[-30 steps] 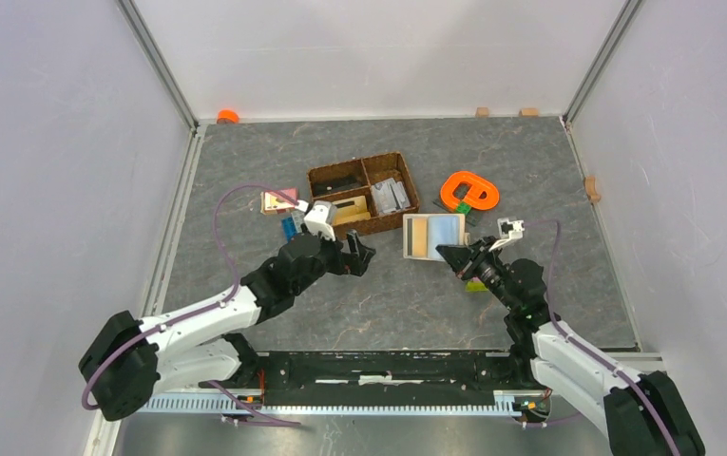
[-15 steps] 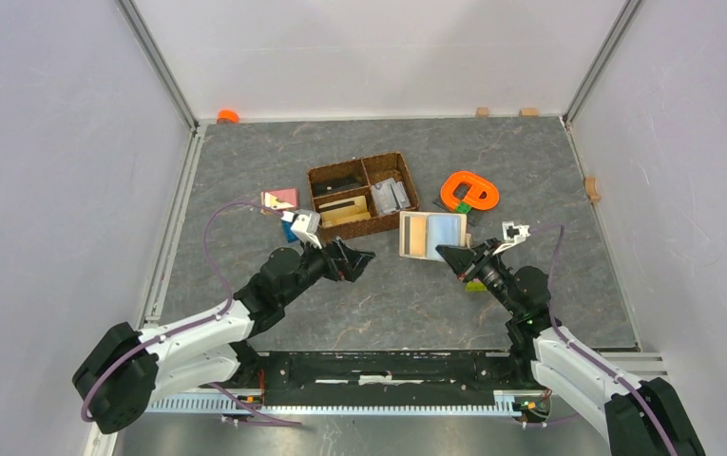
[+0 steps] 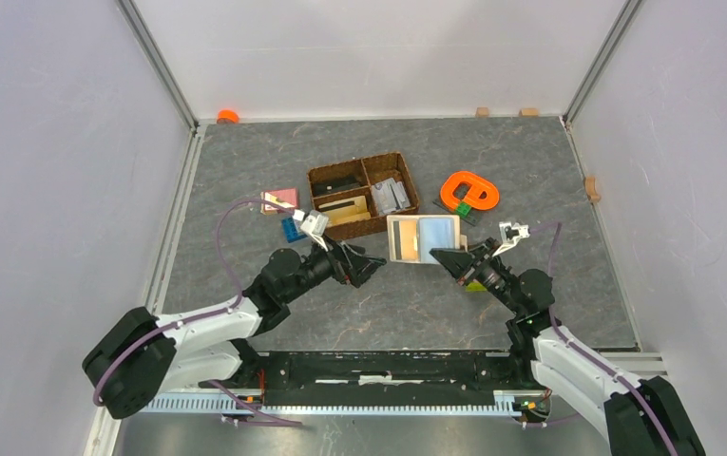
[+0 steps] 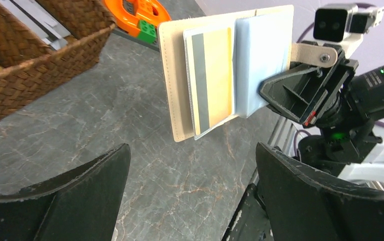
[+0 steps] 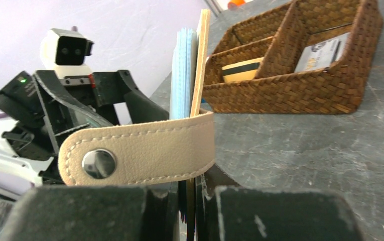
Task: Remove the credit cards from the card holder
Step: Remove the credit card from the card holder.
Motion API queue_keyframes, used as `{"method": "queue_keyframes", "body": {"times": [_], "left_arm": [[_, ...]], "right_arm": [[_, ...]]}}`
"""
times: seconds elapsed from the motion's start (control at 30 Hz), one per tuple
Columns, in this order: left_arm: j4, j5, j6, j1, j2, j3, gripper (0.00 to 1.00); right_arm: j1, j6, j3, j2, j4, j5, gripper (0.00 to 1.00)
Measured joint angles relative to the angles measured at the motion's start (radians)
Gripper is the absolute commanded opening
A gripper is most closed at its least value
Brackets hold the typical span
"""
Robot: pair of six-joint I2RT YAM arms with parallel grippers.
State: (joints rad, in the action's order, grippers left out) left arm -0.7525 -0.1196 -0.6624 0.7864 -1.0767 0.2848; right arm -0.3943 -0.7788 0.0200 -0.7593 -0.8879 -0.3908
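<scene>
**A:** Where are we on the cards?

**B:** Somewhere in the middle, I'd say, and nothing is coming out at this instant. My right jaws are clenched on one edge of the card holder (image 4: 260, 60), by the snap tab (image 5: 139, 150). They hold it open and on edge, apparently lifted off the table (image 4: 129, 130), between the two arms and just in front of the basket (image 4: 39, 75).

**A:** Is anything left inside it?

**B:** Yes. From the left wrist I see a yellow card (image 4: 217, 75) with a dark stripe tucked in the beige half, and a paler card edge showing behind it. So at least one is still in there, likely two. I can't tell whether the pale blue half holds any.

**A:** And your left arm?

**B:** Its jaws are spread wide and hold nothing. They point at the open face of the holder but stand apart from it.

**A:** Has anything been taken out already?

**B:** The basket has grey cards (image 3: 390, 195) in one compartment and a striped yellow one (image 5: 240, 70) in another. I can't say they came from this holder. What remains, as I judge it, is closing on the yellow card's free edge, drawing it out, and then doing the same for whatever sits behind it.
</scene>
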Motion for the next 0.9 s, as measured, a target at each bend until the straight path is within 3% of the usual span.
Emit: {"method": "queue_keyframes", "body": {"times": [0.33, 0.63, 0.9], "left_arm": [[-0.061, -0.084, -0.001, 0.0, -0.093, 0.002, 1.0], [-0.068, -0.093, 0.0, 0.0, -0.087, 0.013, 1.0], [-0.117, -0.119, -0.001, 0.0, -0.048, 0.013, 0.85]], "right_arm": [[0.0, -0.081, 0.0, -0.081, -0.144, -0.116, 0.0], [0.0, -0.174, 0.0, -0.161, -0.306, -0.203, 0.0], [0.0, -0.216, 0.0, -0.195, -0.369, -0.241, 0.0]]}}
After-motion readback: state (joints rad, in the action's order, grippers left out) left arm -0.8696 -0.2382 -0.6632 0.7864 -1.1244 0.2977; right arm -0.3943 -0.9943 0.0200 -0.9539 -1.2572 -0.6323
